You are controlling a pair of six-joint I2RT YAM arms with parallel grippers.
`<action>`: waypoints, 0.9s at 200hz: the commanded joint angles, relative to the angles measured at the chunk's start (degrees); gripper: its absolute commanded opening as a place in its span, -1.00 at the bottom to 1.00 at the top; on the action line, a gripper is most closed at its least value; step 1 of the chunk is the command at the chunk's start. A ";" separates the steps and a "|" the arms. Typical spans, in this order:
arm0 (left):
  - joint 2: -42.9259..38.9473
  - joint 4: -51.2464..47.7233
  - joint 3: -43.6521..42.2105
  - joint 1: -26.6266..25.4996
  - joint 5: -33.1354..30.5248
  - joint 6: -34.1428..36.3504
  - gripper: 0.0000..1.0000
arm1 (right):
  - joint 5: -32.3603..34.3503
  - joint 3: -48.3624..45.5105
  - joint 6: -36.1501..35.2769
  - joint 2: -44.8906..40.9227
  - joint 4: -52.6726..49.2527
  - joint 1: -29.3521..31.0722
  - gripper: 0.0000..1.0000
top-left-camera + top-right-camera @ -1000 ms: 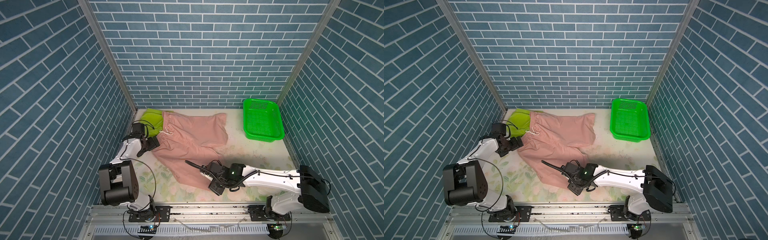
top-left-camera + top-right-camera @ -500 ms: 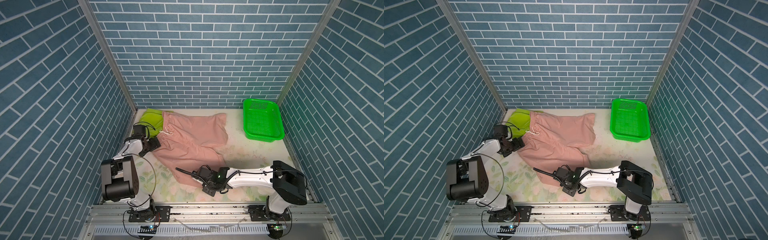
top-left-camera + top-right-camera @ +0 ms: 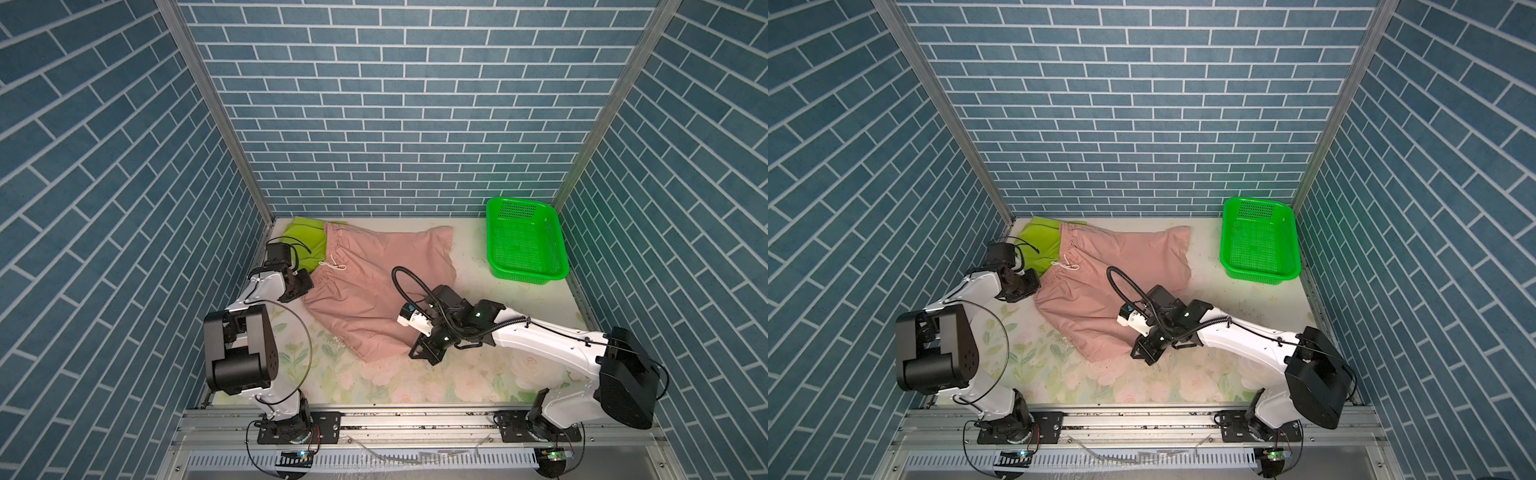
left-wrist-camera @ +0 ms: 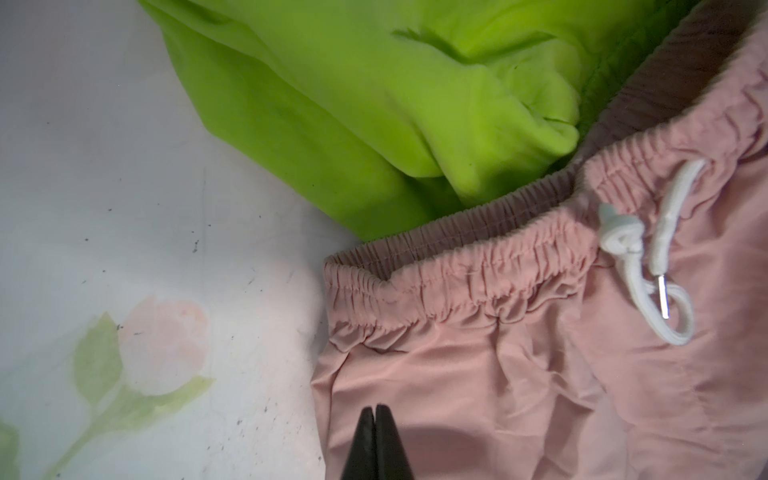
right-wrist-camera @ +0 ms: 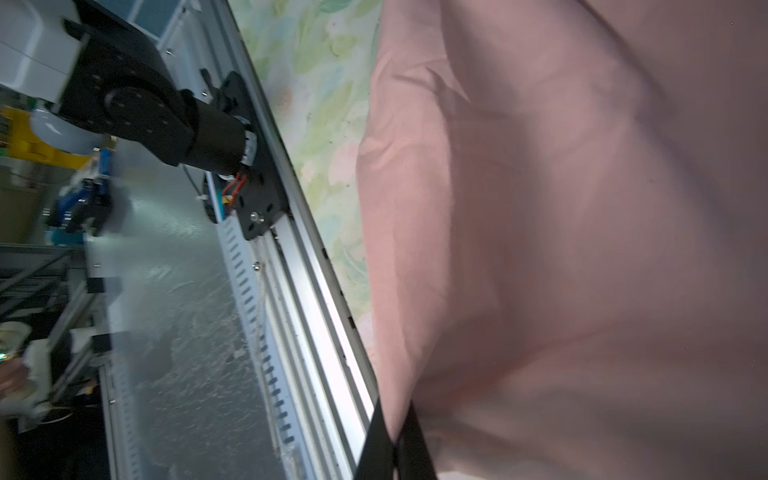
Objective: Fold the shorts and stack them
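Here the left gripper (image 4: pixel 375 411) has its two black fingers pressed tight together low in the left wrist view, over the side edge of the pink shorts (image 4: pixel 519 395), just below the gathered waistband. Whether any cloth is caught between them cannot be told. In a top view it sits at the left edge of those shorts (image 3: pixel 374 286), left of centre. The right gripper (image 5: pixel 395 415) is closed too, with pink cloth running in between its fingers at the bottom of the right wrist view. In a top view it (image 3: pixel 426 353) is at the lower hem, near the middle of the frame.

The pink shorts lie spread across the flowered table (image 3: pixel 457 382), their white drawstring (image 4: pixel 648 266) loose on the front. The green shorts (image 3: pixel 307 243) are bunched in the far left corner, partly under the pink waistband. The green basket (image 3: pixel 498 266) stands well apart at the far right.
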 commanded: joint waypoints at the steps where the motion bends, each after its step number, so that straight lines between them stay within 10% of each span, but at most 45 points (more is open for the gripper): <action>1: 0.83 -1.66 1.48 0.11 0.41 0.62 -0.90 | -17.12 -0.12 1.60 2.21 -1.37 -1.65 -1.00; 77: 1.99 -3.53 3.38 0.11 1.85 1.49 -0.79 | -33.67 -2.39 9.43 2.87 7.27 -8.47 -1.00; 85: 2.13 -3.48 3.38 0.11 1.78 1.57 -0.78 | -29.03 -0.66 6.19 3.30 1.44 -8.47 -1.00; 105: 2.41 -3.79 3.16 0.11 1.28 1.84 -0.72 | -13.52 3.99 -2.56 5.97 -16.77 -7.67 -0.26; 156: 2.29 -3.39 2.51 0.11 0.33 1.46 0.47 | 6.11 1.42 6.36 -8.37 -18.95 -8.26 0.14; 180: 2.13 -1.71 1.51 0.11 2.55 0.22 0.74 | 18.72 -3.15 14.49 -12.43 -18.97 -10.81 0.19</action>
